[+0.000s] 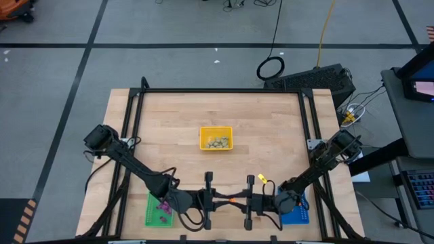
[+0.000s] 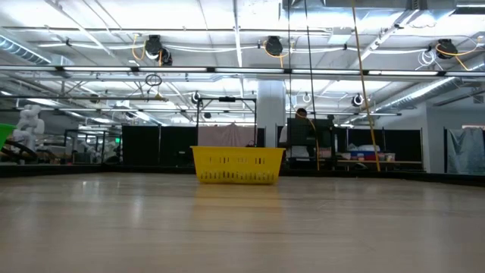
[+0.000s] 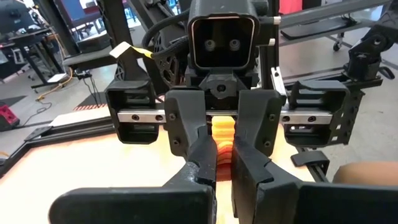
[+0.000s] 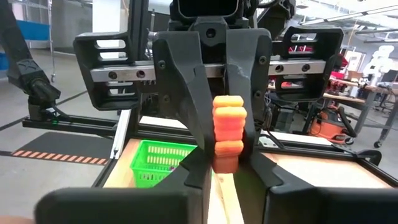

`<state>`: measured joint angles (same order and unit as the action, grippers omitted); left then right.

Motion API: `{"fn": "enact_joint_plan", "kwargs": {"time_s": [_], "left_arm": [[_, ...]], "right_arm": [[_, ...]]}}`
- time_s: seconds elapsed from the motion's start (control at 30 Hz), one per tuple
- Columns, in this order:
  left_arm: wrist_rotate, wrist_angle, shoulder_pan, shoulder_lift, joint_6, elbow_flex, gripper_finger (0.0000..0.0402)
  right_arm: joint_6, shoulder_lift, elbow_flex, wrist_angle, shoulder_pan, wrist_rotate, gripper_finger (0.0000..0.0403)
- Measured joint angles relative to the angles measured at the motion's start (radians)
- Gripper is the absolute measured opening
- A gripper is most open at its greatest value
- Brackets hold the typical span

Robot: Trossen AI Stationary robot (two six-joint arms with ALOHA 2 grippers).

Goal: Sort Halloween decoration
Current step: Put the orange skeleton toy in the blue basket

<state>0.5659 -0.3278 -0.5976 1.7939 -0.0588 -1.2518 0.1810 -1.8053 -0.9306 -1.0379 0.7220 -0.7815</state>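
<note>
I see both grippers meeting tip to tip at the table's near edge; the left gripper [image 1: 218, 200] and right gripper [image 1: 237, 200] each pinch the same orange trinket [image 4: 227, 132]; the yellow tray [image 1: 216, 137] sits mid-table, wide bare wood around it; the green tray [image 1: 157, 210] and blue tray [image 1: 298, 214] lie partly under the arms.

An orange trinket [image 4: 227, 132], ridged like a stack of lumps, stands upright between the dark fingers [image 4: 186, 93] of the other arm's gripper [image 4: 219, 140], seen head-on across a narrow gap. The two fingers press against the trinket's sides. Behind and below them a green tray [image 4: 160, 163] sits on the pale wooden table [image 4: 298, 171], with small purple pieces [image 4: 172, 167] visible through its mesh. Black frame rails [image 4: 81, 124] run past the table's edge.
</note>
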Motion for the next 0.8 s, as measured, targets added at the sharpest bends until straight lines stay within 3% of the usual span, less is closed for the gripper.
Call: {"fn": "enact_joint_plan", "kwargs": {"time_s": [0.17, 0.4, 0.63, 0.8], "left_arm": [[-0.001, 0.012, 0.0, -0.001, 0.0, 0.0, 0.0019], [-0.001, 0.017, 0.0, -0.001, -0.001, 0.0, 0.0019], [-0.004, 0.003, 0.001, -0.001, -0.008, 0.0, 0.0019], [-0.016, -0.004, 0.001, -0.001, -0.027, 0.0, 0.0061]], "right_arm": [[0.008, 0.0, 0.0, 0.001, 0.0, 0.0, 0.0053], [0.015, 0.0, 0.0, 0.022, 0.0, 0.001, 0.001], [0.007, 0.0, 0.0, 0.022, 0.0, 0.001, 0.002], [0.007, 0.0, -0.001, 0.023, 0.001, 0.002, 0.0012]]}}
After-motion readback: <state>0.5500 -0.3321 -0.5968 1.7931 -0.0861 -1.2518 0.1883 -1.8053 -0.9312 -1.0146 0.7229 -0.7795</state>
